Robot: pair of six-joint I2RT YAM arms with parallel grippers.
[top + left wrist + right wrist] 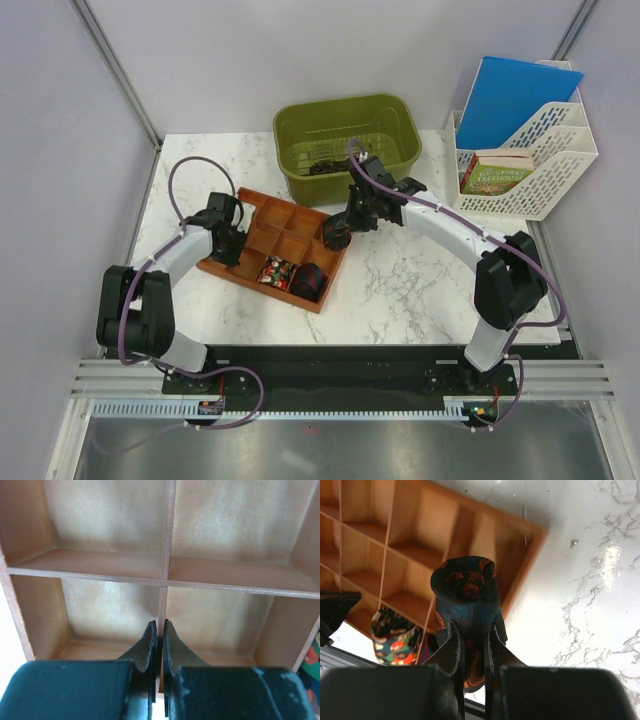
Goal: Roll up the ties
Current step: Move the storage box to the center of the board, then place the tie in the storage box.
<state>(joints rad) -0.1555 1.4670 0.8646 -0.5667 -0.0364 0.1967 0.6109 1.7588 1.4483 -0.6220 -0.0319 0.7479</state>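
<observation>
Wooden tray (290,221) already holds two rolled ties (277,271) at its near-right corner, the right gripper (472,630) is clamped on a third coil (465,587) over its right edge, the left gripper (160,630) is closed on a thin divider of the tray, and dark cloth (325,166) in the green bin (345,112) probably waits for rolling.

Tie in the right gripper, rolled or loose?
Rolled. The right wrist view shows the tie as a tight coil, its hollow end visible, pinched between the right gripper's fingers.
</observation>
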